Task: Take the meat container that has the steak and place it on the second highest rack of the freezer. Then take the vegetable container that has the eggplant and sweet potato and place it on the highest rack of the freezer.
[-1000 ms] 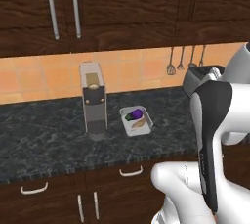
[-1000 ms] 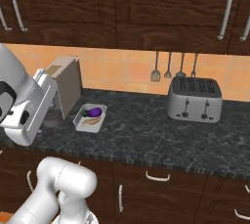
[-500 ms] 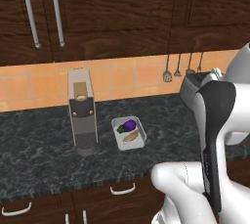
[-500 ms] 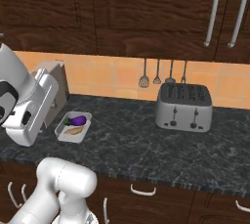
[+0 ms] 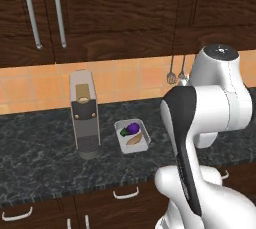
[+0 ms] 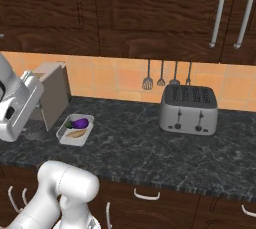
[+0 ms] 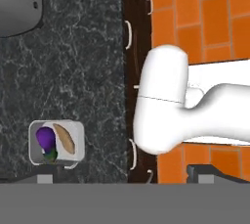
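The vegetable container (image 5: pixel 142 143) is a small white tray on the dark counter, just right of the coffee machine. In it lie the dark-purple eggplant (image 5: pixel 132 128) and the tan sweet potato (image 5: pixel 133 140). From the right base view the tray (image 6: pixel 64 129), eggplant (image 6: pixel 80 122) and sweet potato (image 6: pixel 76 133) sit at the counter's left. My gripper (image 7: pixel 128 174) hangs high above the counter, open and holding nothing, with the tray (image 7: pixel 79 144) low on the left of the hand view. The freezer, its racks and the meat container with the steak are out of view.
A grey coffee machine (image 5: pixel 85 115) stands left of the tray. A silver toaster (image 6: pixel 189 108) sits further right on the counter (image 6: pixel 130 148). Utensils (image 6: pixel 160 75) hang on the orange tile wall. Dark cabinets with long handles (image 5: pixel 59 13) are above, and drawers are below the counter edge.
The base has driven, so the whole scene slid left in both base views. The tray has not moved on the counter. The gripper stayed open.
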You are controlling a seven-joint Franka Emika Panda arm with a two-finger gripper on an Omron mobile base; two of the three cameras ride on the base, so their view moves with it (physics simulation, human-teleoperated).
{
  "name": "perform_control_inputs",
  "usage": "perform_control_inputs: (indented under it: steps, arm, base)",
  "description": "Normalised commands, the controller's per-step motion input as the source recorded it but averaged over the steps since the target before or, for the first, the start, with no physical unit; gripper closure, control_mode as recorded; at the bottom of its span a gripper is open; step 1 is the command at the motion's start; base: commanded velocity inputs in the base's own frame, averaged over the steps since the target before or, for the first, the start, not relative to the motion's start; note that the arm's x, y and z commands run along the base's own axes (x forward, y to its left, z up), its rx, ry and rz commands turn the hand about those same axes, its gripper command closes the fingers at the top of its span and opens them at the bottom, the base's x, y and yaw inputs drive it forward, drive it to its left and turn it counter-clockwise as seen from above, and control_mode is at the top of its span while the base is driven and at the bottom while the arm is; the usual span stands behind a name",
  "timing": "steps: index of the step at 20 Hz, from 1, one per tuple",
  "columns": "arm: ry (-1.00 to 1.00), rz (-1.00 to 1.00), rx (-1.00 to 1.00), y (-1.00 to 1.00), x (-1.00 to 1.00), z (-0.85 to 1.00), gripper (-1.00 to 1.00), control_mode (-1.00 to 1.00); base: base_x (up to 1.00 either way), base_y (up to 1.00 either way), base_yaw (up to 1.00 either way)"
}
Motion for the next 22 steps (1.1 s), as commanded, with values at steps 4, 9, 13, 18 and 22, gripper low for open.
perform_control_inputs:
  steps: [4, 9, 13, 18, 22]
  arm:
    - [0.06, 0.0, 0.0, 0.65, 0.67, -0.27, -1.0, -1.0]
    - [0.0, -0.02, 0.02, 0.03, 0.58, -0.6, -1.0, -1.0]
    - [0.0, 0.0, 0.01, -0.01, 0.54, -0.81, -1.0, -1.0]
    - [0.0, 0.0, 0.0, -0.02, 0.51, -0.85, -1.0, -1.0]
    - [0.0, 0.0, 0.0, 0.0, 0.48, -0.81, -1.0, -1.0]
  base:
    - [0.0, 0.0, 0.0]
    - [0.0, 0.0, 0.0]
    - [0.0, 0.0, 0.0]
    - [0.0, 0.0, 0.0]
    - [0.0, 0.0, 0.0]
